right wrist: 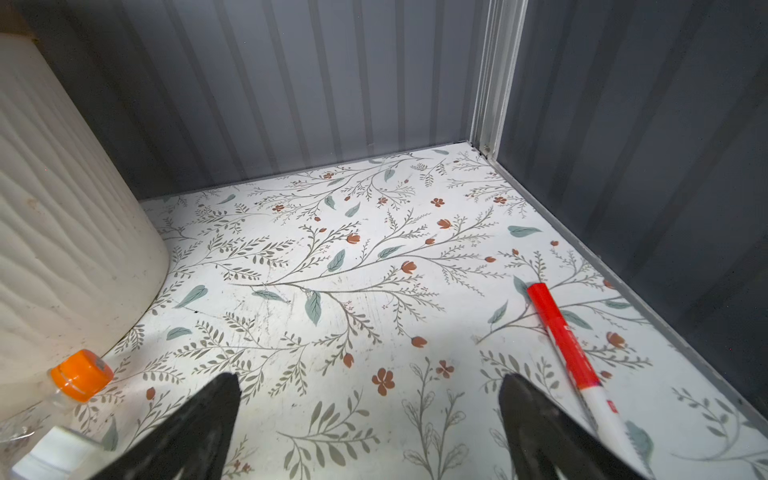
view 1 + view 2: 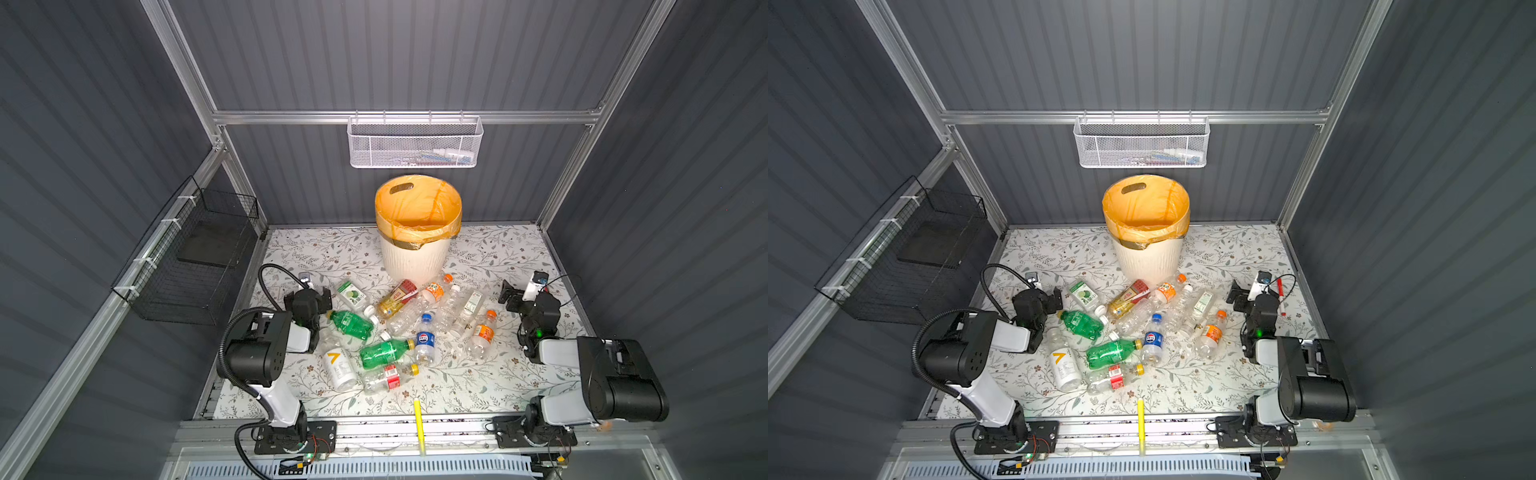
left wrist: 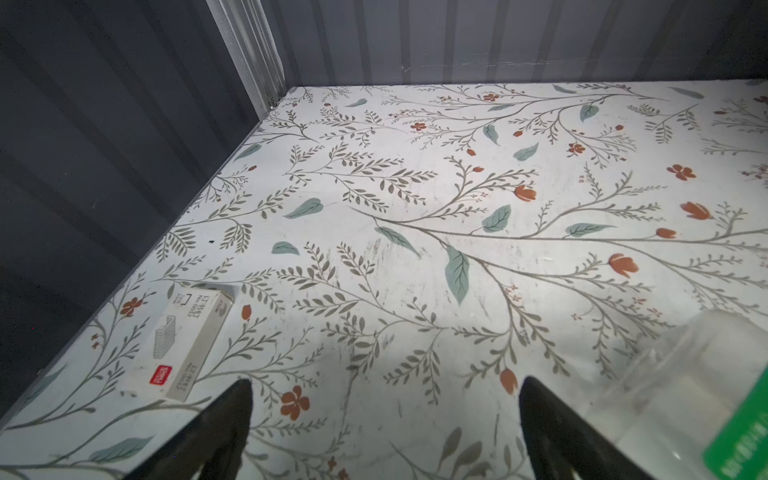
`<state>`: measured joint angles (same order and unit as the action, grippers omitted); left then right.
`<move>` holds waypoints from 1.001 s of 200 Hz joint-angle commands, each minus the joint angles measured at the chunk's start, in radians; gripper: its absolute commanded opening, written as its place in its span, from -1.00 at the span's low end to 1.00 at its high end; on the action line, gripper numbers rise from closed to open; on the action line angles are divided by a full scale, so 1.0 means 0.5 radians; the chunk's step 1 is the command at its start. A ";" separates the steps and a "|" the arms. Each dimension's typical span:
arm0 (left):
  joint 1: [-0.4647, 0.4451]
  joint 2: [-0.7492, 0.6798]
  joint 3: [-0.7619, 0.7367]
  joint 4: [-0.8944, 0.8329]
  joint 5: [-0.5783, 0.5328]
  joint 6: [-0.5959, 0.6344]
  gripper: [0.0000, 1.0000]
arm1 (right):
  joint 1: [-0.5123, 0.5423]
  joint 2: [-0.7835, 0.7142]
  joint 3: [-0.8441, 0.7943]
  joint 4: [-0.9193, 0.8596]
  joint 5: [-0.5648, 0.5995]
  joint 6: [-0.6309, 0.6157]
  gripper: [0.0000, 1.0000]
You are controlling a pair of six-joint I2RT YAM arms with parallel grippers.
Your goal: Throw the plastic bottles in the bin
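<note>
**Start of clearing.** The plastic bottles [image 2: 386,351] lie in a loose heap at the middle of the counter [image 2: 478,386], none held and none visible inside the bin [image 2: 415,257]. The bin stands upright at the middle of the far edge, its mouth open to both arms. The left gripper [image 3: 384,386] and right gripper [image 1: 369,380] flank the heap near the side edges, jaws spread wide and empty, apparently poised for a first pick.

12 plastic bottles [image 2: 351,324], 1 bin [image 2: 415,262], 2 baskets [image 2: 413,145], 2 markers [image 2: 1280,297] — 1 box [image 3: 195,336].
</note>
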<state>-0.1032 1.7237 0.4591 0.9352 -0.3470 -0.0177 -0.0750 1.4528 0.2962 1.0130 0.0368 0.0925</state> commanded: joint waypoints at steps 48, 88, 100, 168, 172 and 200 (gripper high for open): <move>0.007 -0.015 0.003 0.001 0.020 0.026 1.00 | 0.013 0.015 0.027 -0.013 0.013 -0.023 0.98; 0.007 -0.015 0.005 0.001 0.022 0.026 0.99 | 0.012 0.013 0.027 -0.013 0.011 -0.022 0.98; 0.007 -0.015 0.003 0.001 0.022 0.026 0.99 | 0.012 0.016 0.030 -0.013 0.010 -0.019 0.98; 0.007 -0.011 0.004 -0.004 0.024 0.026 0.98 | 0.006 0.018 0.036 -0.025 0.003 -0.013 0.98; 0.009 -0.012 0.005 -0.004 0.023 0.026 0.95 | 0.006 0.018 0.039 -0.027 0.003 -0.016 0.98; 0.001 -0.154 0.033 -0.148 -0.144 -0.008 0.72 | -0.010 -0.048 0.056 -0.090 -0.008 0.005 0.61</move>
<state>-0.1032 1.7210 0.4591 0.9329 -0.3519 -0.0139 -0.0761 1.4528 0.2962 1.0130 0.0322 0.0860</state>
